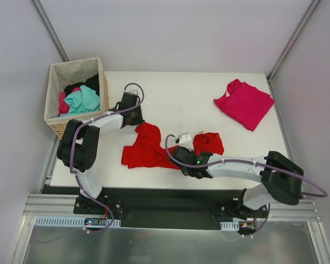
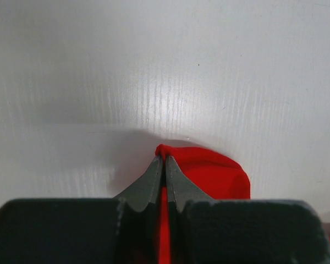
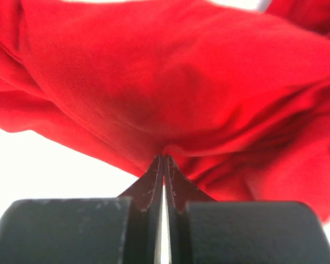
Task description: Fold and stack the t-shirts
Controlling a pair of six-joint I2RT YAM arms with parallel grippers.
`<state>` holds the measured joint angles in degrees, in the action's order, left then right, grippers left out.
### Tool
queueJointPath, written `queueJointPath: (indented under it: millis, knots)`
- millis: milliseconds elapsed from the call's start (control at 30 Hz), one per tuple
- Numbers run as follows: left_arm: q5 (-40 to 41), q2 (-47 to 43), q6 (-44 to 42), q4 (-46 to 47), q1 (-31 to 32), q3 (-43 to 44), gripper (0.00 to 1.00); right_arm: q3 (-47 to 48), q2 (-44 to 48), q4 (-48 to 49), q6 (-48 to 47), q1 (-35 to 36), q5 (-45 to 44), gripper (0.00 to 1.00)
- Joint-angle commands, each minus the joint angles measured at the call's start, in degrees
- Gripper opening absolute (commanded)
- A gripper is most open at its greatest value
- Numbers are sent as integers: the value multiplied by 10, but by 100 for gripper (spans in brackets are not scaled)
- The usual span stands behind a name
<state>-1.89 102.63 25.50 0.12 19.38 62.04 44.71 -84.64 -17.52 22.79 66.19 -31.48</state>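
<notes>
A: Item one, table [image 1: 198, 93]?
B: White, flat. Carries both shirts.
A: Item two, red shirt [image 1: 146, 148]?
B: At 6 o'clock on the table, near the front edge. Bunched, unfolded, one lobe out toward 3.
A: Item three, pink shirt [image 1: 245, 103]?
B: At 2 o'clock, well apart from the red. Lies fairly flat; whether folded, cannot tell.
A: Item four, basket [image 1: 55, 77]?
B: At 10 o'clock, just beside the table's left edge, clothes inside.
A: Risks?
B: Judged only. Both pinches are thin, so if the claws pull apart, either could slip. The right pinch sits in heaped cloth and may take several layers, so the shirt would rise as a lump, not spread. A drag toward 6 could spill cloth over the front edge.
A: Arms?
B: Left arm [image 1: 80, 146]: elbow out at 9, forearm toward 2. Left claw [image 2: 164, 160] closed on the red shirt's tip at 12. Right arm [image 1: 236, 165]: elbow at 4, forearm low toward 9. Right claw [image 3: 163, 160] clamped on a ridge mid-shirt.
</notes>
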Motion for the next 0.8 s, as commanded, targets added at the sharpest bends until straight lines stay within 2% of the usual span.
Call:
queueJointPath:
  millis: [0,233,433,500,767]
  knots:
    - [15,-79,-10,1,-8,8,0,85,54,-61,-44,-1,-59,1]
    - [26,-172,-24,-65,-11,79,0,238,109,-130,-130,-10,-124,1]
    - [21,-283,-31,-82,-11,91,0,335,162,-161,-211,4,-181,1]
    - [1,-336,-37,-80,-11,80,0,345,192,-159,-224,8,-196,1]
    - [-53,-538,-70,-65,-11,75,0,386,311,-59,-407,11,-257,1]
